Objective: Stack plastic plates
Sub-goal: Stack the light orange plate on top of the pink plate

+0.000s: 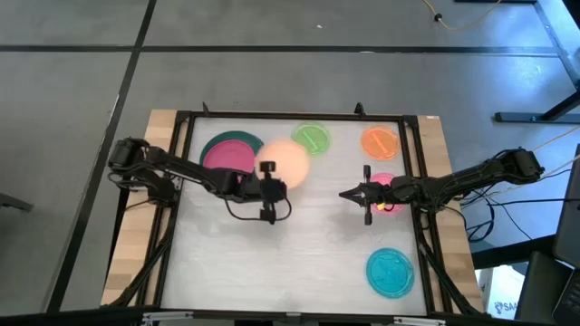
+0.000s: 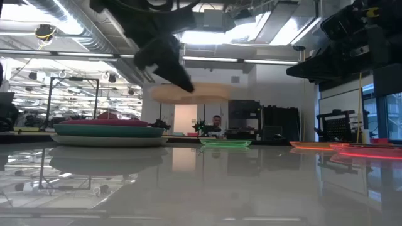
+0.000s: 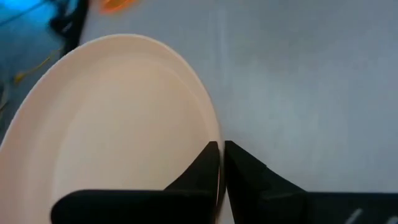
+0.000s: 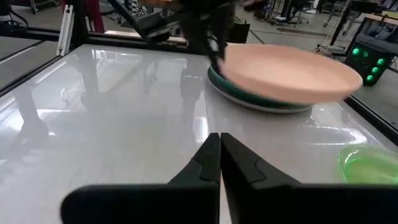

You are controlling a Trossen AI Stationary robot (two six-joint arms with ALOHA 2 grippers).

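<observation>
My left gripper (image 1: 269,174) is shut on a peach plate (image 1: 288,161), which it holds in the air just right of a stack (image 1: 231,152) of pink on dark teal on grey plates. In the low view the peach plate (image 2: 191,92) hangs above the table. Green (image 1: 311,138), orange (image 1: 381,142), magenta (image 1: 385,192) and cyan (image 1: 391,272) small plates lie flat on the table. My right gripper (image 1: 349,194) is shut and empty, just left of the magenta plate. No black plate shows. My left gripper pinches the peach plate's rim (image 3: 211,134) between its two fingers, one on the upper face and one beneath. It comes from the table's left, slanting down, at the plate's near-left edge. The plate is lifted clear and about level.
A black frame (image 1: 186,127) runs around the white table top. The table's middle and near left (image 1: 272,263) are bare. The left arm (image 1: 181,167) passes over the near edge of the stack. A person shows far off in the room (image 2: 217,122).
</observation>
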